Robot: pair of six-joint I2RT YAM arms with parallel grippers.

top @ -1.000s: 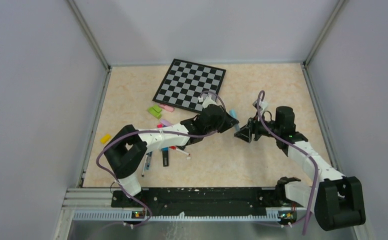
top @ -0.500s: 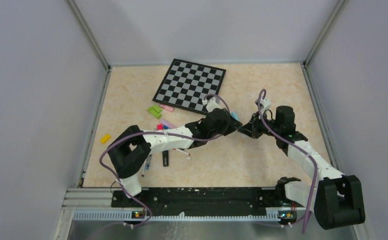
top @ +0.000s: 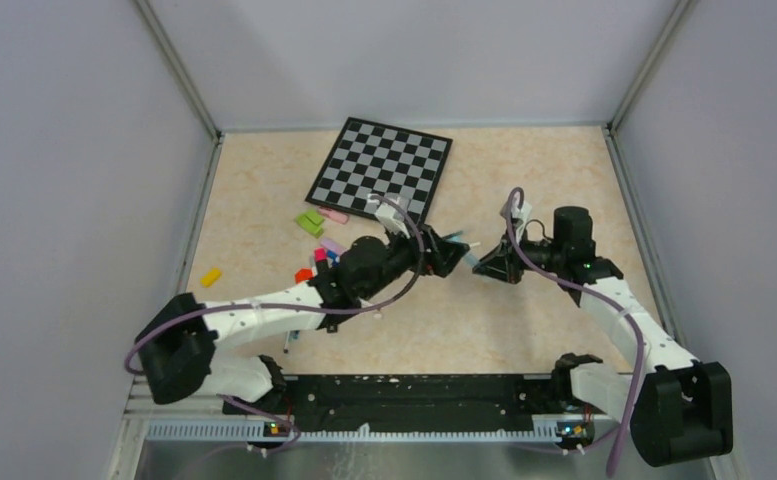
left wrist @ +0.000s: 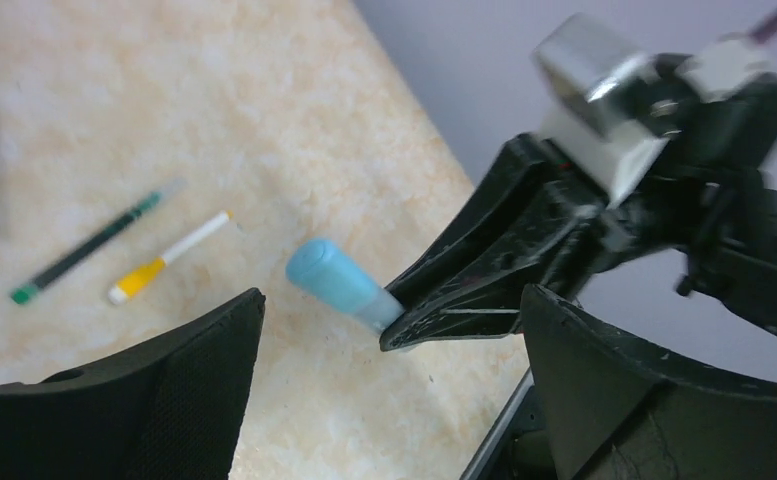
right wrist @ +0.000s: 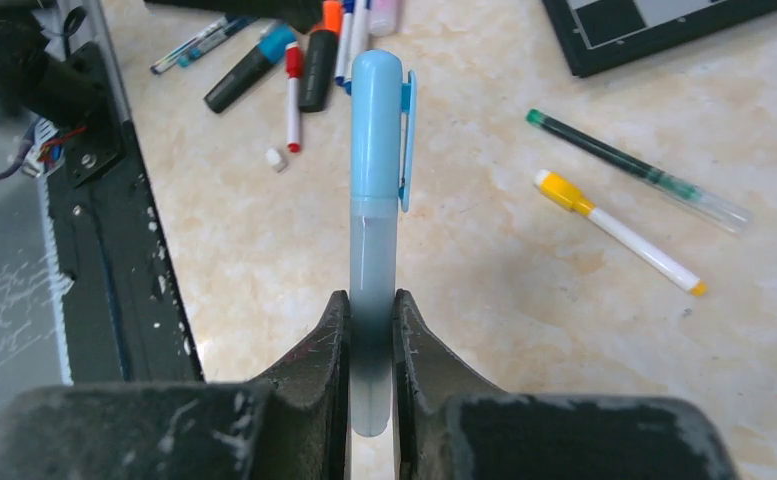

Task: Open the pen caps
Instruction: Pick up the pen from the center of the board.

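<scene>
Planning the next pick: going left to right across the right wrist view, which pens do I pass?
In order: black marker with a blue cap, red-capped white pen, light-blue pen in the right gripper, green pen.

Lab: grey-walled tabletop enclosure (top: 74, 200)

Nothing legible shows anywhere: no lettering, brand, number or sign can be made out on the light-blue pen (right wrist: 374, 220) or on the checkered board (top: 380, 170).

pen (right wrist: 374, 210) between right fingers (right wrist: 316, 362), board (top: 382, 168) behind on table (top: 534, 165)
</scene>
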